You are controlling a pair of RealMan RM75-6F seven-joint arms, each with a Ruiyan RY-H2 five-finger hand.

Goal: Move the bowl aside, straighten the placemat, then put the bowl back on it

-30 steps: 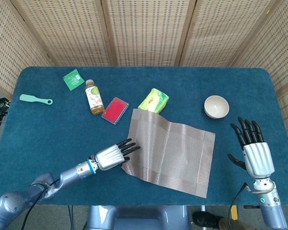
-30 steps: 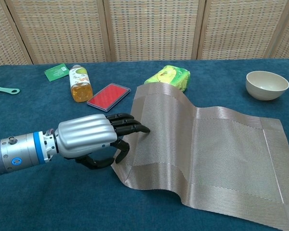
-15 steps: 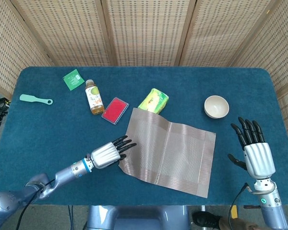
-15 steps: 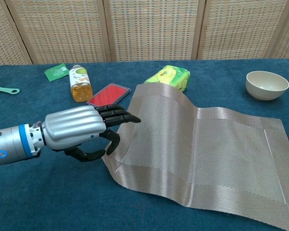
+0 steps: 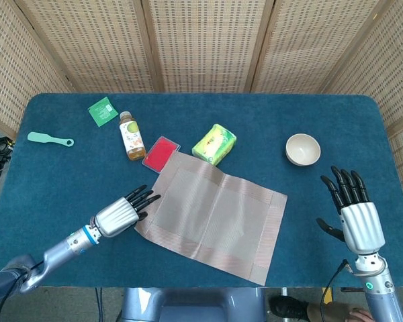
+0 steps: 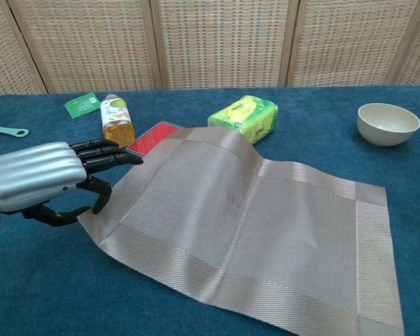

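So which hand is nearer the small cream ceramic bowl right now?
Right. The right hand hovers open just in front of the small cream ceramic bowl; the left hand is far across the table, holding the woven placemat's edge.

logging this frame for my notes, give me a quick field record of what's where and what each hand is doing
placemat: beige woven placemat lies skewed on the blue table, its far-left corner over the red flat case
bowl: small cream bowl sits off the mat, to the far right
left hand: left hand holds the mat's left edge, thumb under it
right hand: right hand open, fingers spread, holding nothing
other items: yellow-green packet, juice bottle, green sachet, mint spatula
task stage: bowl aside, mat not yet straight
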